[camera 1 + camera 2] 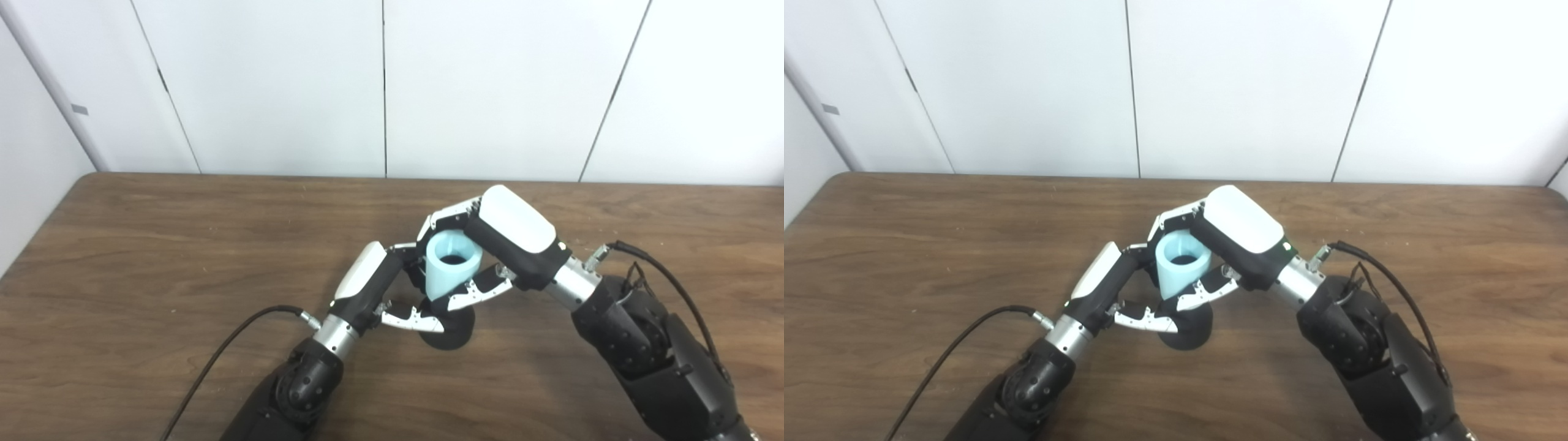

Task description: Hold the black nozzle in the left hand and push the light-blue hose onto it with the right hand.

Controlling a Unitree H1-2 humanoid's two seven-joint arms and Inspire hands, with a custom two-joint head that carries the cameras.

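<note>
Step in hand: seating the hose on the nozzle; the left hand [373, 288] grips the black nozzle [450, 331], whose base rests on the tabletop [153, 257]; the right hand [502, 242] is closed around the light-blue hose [450, 263], standing directly above the nozzle, open end upward; next move probably calls for straight downward pressure, nozzle held steady.

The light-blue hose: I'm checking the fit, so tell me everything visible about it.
The light-blue hose is a short, smooth, plastic-looking tube, wide at its open, dark-hollowed top and narrowing downward. It stands nearly upright above the table, its lower end meeting the black nozzle. The right hand grips it; the left hand holds the nozzle.
</note>
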